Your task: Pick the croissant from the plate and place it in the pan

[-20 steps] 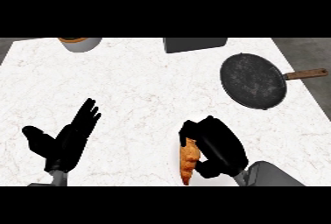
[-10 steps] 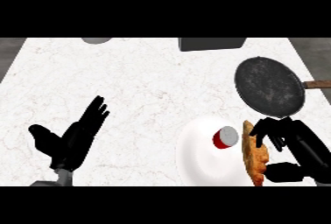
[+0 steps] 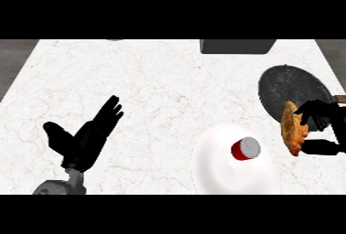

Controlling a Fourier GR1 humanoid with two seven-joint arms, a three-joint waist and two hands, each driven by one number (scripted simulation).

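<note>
Right hand [image 3: 323, 125] at the counter's right edge, fingers and thumb curled round the croissant [image 3: 294, 128] and holding it. The croissant stands on end, long axis running toward the far edge, its upper tip overlapping the near rim of the pan [image 3: 292, 89]. Cannot tell whether it touches the pan or is held above it. The rest of the croissant is over bare counter, between the pan and the plate.

Pan: dark, round, near the right edge of the counter [image 3: 155, 82], about midway back. A short piece of its brown handle [image 3: 340, 98] shows at the right border of the view.

Plate [image 3: 215, 176]: white, round, close to the near edge, right of centre. On it stands a small red can with a grey lid [image 3: 245, 148], toward the plate's far right part. The croissant is off the plate, just beside its right rim.

Left hand [image 3: 86, 137]: near the near-left corner, fingers straight and pointing up toward the far edge, thumb spread to the left, holding nothing. Resting, well apart from the plate.

A dark rectangular object [image 3: 238, 46] sits at the far edge, right of centre, only partly in view.
</note>
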